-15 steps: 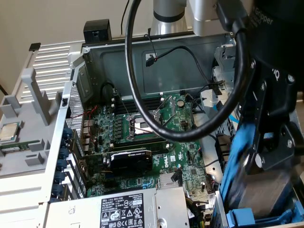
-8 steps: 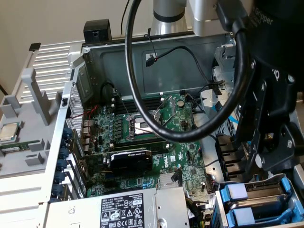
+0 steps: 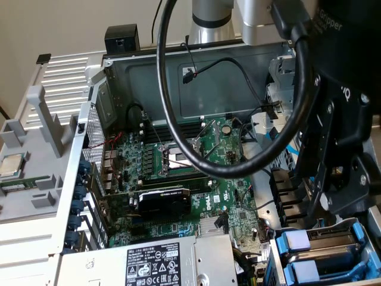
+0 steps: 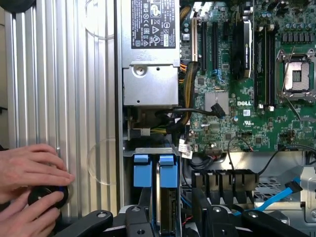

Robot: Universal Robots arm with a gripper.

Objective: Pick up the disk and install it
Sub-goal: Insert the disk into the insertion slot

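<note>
Disk [image 3: 325, 238] comes last in the row. From the exterior view's left come the ribbed grey panel [image 3: 59, 77], the motherboard [image 3: 235, 217] with the labelled power supply [image 3: 161, 262] before it, then the drive bay [image 3: 275, 262] at lower right. There the disk stands in its blue carrier beside a second carrier [image 3: 305, 273], with the fingers [image 4: 146, 210] released and spread either side of it.

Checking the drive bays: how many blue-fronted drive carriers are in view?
2. One carrier and a second carrier stand side by side in the drive cage, near the power supply. More may be hidden deeper in the cage.
</note>
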